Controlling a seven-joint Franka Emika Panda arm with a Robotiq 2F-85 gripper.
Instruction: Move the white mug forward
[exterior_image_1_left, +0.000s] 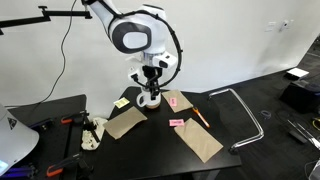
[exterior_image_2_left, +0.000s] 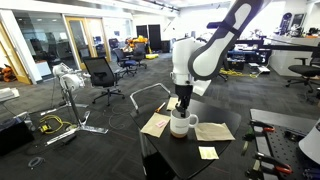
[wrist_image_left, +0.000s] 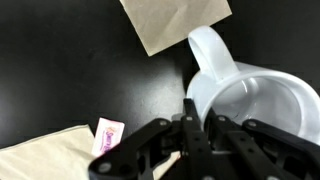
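The white mug (exterior_image_1_left: 148, 99) stands on the black table between brown paper sheets; it also shows in an exterior view (exterior_image_2_left: 181, 124). In the wrist view the white mug (wrist_image_left: 255, 95) fills the right side, open top toward the camera, loop handle pointing up toward a paper sheet. My gripper (wrist_image_left: 197, 105) reaches straight down and its fingers are shut on the mug's rim near the handle, one finger inside and one outside. The gripper also shows in both exterior views (exterior_image_1_left: 150, 88) (exterior_image_2_left: 182, 108), directly above the mug.
Brown paper sheets (exterior_image_1_left: 127, 122) (exterior_image_1_left: 200, 140) (wrist_image_left: 170, 22) lie around the mug. Pink packets (exterior_image_1_left: 177, 122) (wrist_image_left: 107, 135), a yellow note (exterior_image_2_left: 207, 153) and an orange pen (exterior_image_1_left: 200, 117) lie on the black table (exterior_image_1_left: 160, 150). A metal tube frame (exterior_image_1_left: 245, 105) stands beside the table.
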